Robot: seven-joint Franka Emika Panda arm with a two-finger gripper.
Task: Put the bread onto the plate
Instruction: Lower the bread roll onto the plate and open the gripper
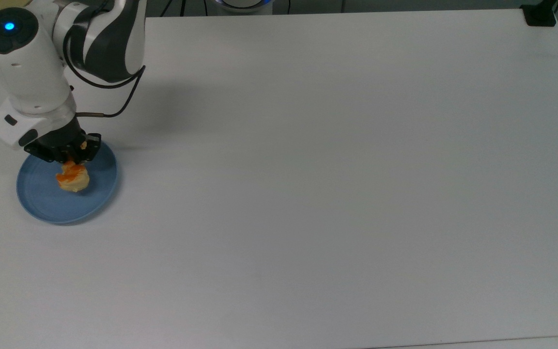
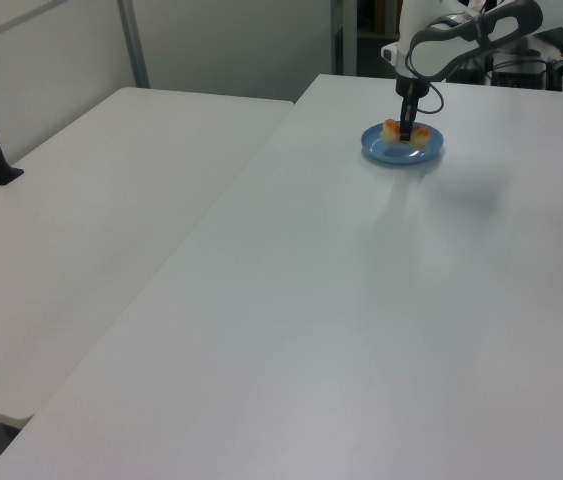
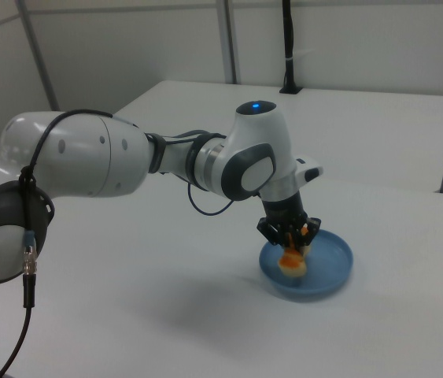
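Now tool [image 1: 71, 162] grips bread [image 1: 72, 178] over plate [image 1: 46, 203], inside rim.

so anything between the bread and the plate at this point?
Nothing visible. The gripper is shut on the bread, which sits over the middle of the plate in the top view. The right view shows the bread low inside the rim, with bare plate around it. Whether it touches the plate can't be told.

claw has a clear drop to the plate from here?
Probably yes. The claw grips the bread directly over the plate, and the part of the plate's floor beneath looks bare, with nothing between them.
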